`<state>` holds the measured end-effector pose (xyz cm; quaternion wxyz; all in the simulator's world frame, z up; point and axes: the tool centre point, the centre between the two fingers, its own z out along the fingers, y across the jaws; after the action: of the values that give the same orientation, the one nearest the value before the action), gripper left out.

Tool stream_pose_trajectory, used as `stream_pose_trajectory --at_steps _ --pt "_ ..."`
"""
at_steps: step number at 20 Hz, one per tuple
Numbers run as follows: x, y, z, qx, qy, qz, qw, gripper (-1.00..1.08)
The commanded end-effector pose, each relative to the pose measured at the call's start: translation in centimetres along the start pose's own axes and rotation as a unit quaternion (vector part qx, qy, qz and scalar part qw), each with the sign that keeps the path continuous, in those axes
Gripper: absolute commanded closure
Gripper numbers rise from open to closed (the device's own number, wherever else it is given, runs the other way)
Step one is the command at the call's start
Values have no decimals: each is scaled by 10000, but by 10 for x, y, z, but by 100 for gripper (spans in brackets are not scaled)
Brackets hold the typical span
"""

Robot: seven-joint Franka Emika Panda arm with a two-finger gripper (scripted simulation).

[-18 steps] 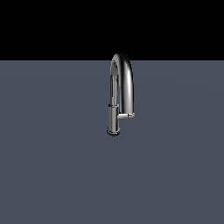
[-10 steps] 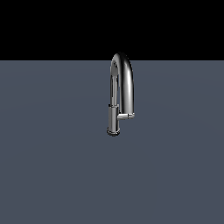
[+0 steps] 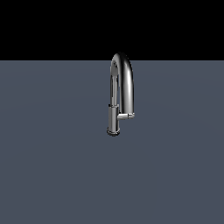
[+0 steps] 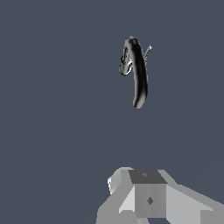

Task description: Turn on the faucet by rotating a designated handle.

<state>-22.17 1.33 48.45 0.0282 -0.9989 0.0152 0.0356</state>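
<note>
The flat slate-grey worktop point(image 3: 52, 175) stretches bare across the exterior view's left, and nothing stands on it until the tall, shiny chrome gooseneck faucet point(image 3: 122, 83), which rises a little to the exterior view's right of the middle and closer to the worktop's far edge than to its near one. Its lower stem stands upright on a round base, so the inverted-U arch carries the spout up and over, and the cylindrical spray head hangs straight down beside the stem, ending above the surface. From the stem, the short, thin chrome lever handle point(image 3: 127, 116) juts sideways toward the exterior view's right, roughly level; that sideways reach is presumably what gives a push or a pull the leverage to rotate it, and lying level it looks to be in its off position, the task not yet begun. No part of the arm shows in the exterior view, so the robot sits well apart from the faucet. In the wrist view the same faucet point(image 4: 138, 74) appears small and far off, seen nearly along its arch, with the thin handle point(image 4: 148, 51) sticking out as a pale sliver beside it. The grey-and-white blocky body of the claw point(image 4: 148, 199) fills the near part of that picture, pointed toward the faucet, which suggests an approach is being lined up. Its fingertips fall outside the picture, so I cannot tell whether the claw is spread or pressed together; it is holding nothing that can be seen.
</note>
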Motion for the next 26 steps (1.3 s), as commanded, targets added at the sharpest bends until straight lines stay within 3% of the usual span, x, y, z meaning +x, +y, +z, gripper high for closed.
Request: stream_pose_trajectory --at_steps 1,8,14,20,26 --pt "11 1 1 121 -143 124 9997 108" --pt "50 5 7 542 -631 550 9950 108" --pt "83 10 16 920 -1068 928 9857 108" --pt "116 18 29 1308 -1512 1311 9710 108" --pt "148 27 45 1701 -1961 1694 9507 108"
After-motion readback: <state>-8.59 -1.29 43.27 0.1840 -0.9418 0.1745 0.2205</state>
